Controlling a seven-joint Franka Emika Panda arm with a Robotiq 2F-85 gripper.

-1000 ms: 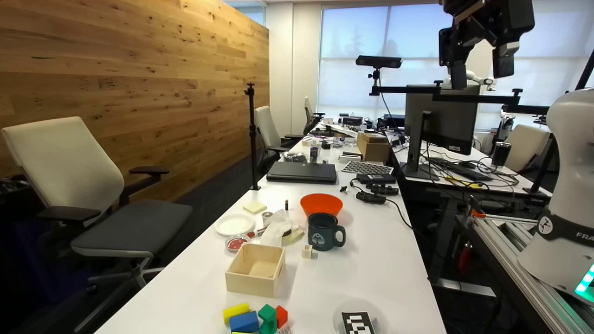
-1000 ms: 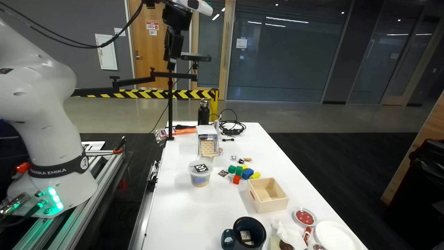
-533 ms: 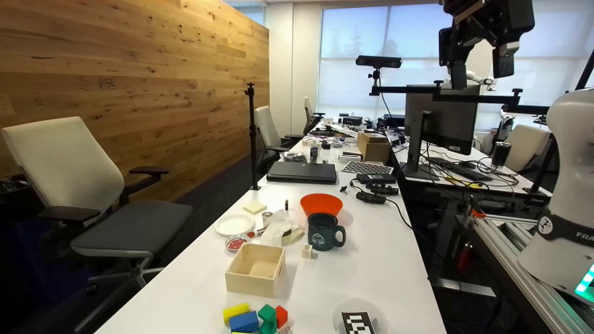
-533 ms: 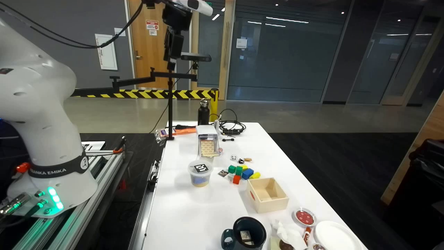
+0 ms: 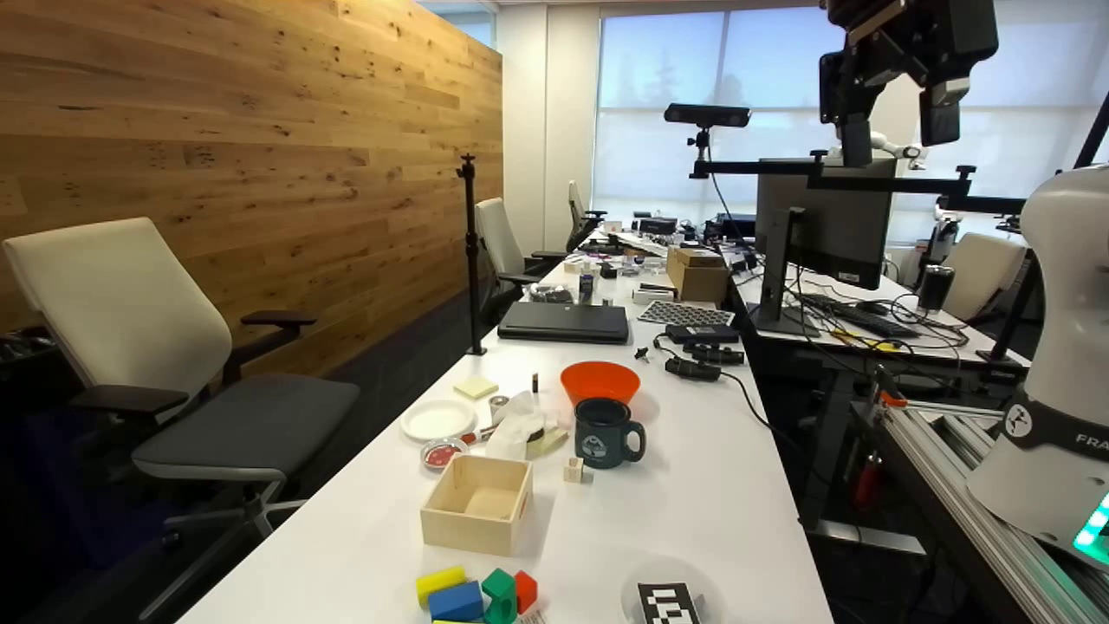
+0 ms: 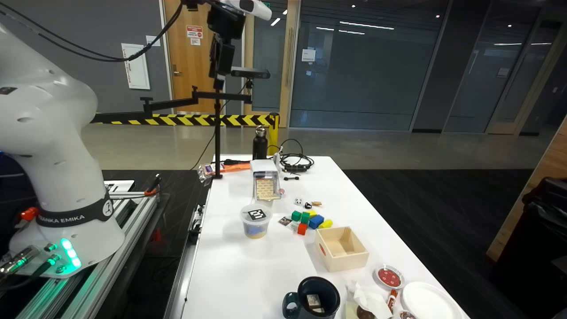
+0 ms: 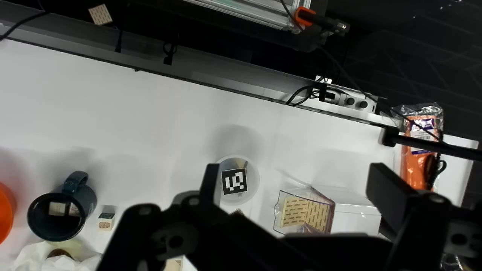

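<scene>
My gripper (image 5: 898, 134) hangs high above the white table, its fingers spread with nothing between them. In the wrist view the finger pads (image 7: 389, 195) frame the table from far above, touching nothing. Below, partly behind a finger, stands a round clear tub (image 7: 248, 195) with a black-and-white marker on its lid. Beside it, between the fingers in that view, lies a clear-fronted white box (image 7: 356, 212) with patterned cream cards. A dark green mug (image 5: 598, 438) holds small blocks. A wooden box (image 5: 468, 530) sits near loose coloured blocks (image 6: 316, 221).
An orange bowl (image 5: 599, 377) stands by the mug, a small wooden cube (image 5: 573, 471) in front. A white plate (image 5: 437, 420), crumpled tissue (image 5: 513, 429) and red-patterned dish (image 6: 389, 278) lie nearby. A black camera stand (image 6: 217, 133) rises at the table edge; a bottle (image 6: 260, 144) stands behind.
</scene>
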